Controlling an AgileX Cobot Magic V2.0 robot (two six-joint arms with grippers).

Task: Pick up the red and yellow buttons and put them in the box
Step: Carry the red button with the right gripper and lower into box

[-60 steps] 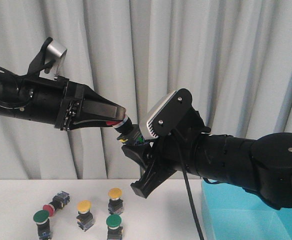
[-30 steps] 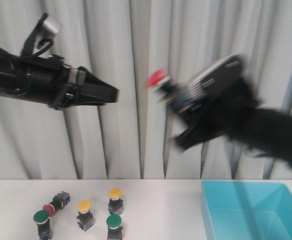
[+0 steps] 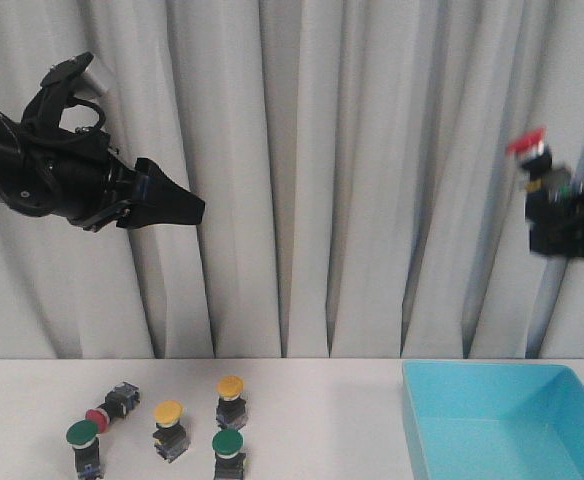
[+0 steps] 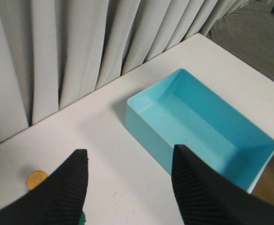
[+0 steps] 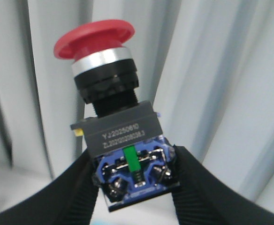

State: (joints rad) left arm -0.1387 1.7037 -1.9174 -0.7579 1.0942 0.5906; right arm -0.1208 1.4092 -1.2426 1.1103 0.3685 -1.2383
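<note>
Right gripper is clamped on a red button, cap up, at the frame's right edge, above the box. Left gripper gapes empty, upper left.

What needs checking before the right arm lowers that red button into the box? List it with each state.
1. Grip: the right gripper is shut on the red button, fingers on its blue base, cap up. Ok.
2. Position: in the front view the button is high above the blue box, roughly over its right part. Ok, though depth cannot be told.
3. Box: interior looks empty in the left wrist view. Ok.
4. Left gripper: open, holding nothing, far from the box. Ok.
5. Table: two yellow buttons and another red one not yet picked. Ok.
</note>
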